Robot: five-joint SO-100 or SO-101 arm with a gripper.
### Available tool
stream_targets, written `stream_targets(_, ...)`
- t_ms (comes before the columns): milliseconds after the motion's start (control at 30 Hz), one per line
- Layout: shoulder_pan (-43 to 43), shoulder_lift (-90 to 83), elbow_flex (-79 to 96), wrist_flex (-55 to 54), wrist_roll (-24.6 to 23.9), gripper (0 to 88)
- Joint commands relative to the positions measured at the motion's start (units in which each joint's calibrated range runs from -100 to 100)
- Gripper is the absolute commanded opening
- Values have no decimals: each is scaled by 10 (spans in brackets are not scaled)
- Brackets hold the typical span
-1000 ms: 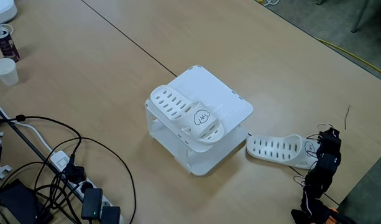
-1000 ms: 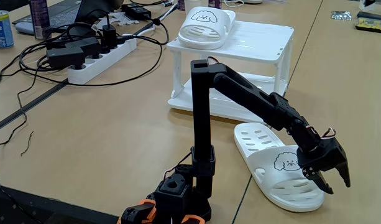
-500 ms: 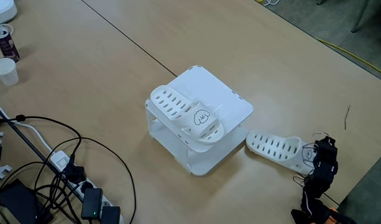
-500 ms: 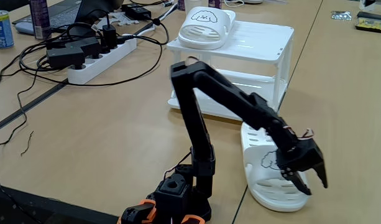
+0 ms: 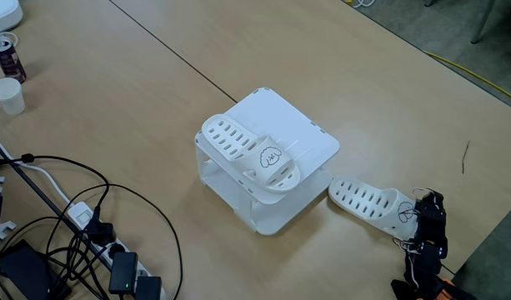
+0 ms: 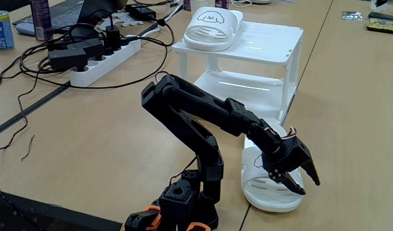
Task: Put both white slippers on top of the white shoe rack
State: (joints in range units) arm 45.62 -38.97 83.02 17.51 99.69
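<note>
One white slipper (image 5: 251, 152) lies on top of the white shoe rack (image 5: 309, 137), along its left side in this fixed view; the other fixed view shows that slipper (image 6: 212, 27) at the back left of the rack top (image 6: 263, 46). The other white slipper (image 5: 365, 200) lies on the table just right of the rack, its heel near the rack's foot. My gripper (image 6: 306, 186) hangs low over the strap end of that slipper (image 6: 267, 196), touching it. The jaws stand apart. It hides part of the strap. From above, my gripper (image 5: 423, 218) sits just beyond the cartoon mark.
A power strip (image 6: 103, 61) and tangled cables (image 5: 80, 225) fill the table's left. A paper cup (image 5: 7, 94) and a can (image 5: 7, 57) stand far left. The arm's base (image 6: 180, 205) sits at the near edge. A table seam (image 5: 163, 46) runs diagonally behind the rack.
The arm has folded down and drawn back toward its base. The slipper on the table has swung and slid along with the gripper, its toe end now nearer the base.
</note>
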Motion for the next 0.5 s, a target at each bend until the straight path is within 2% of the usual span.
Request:
stream_targets(0, -168, -3, -1, 11, 3, 123)
stream_targets(333, -1, 27, -89, 7, 3, 123)
stream_targets(467, 29, 27, -94, 8, 3, 123)
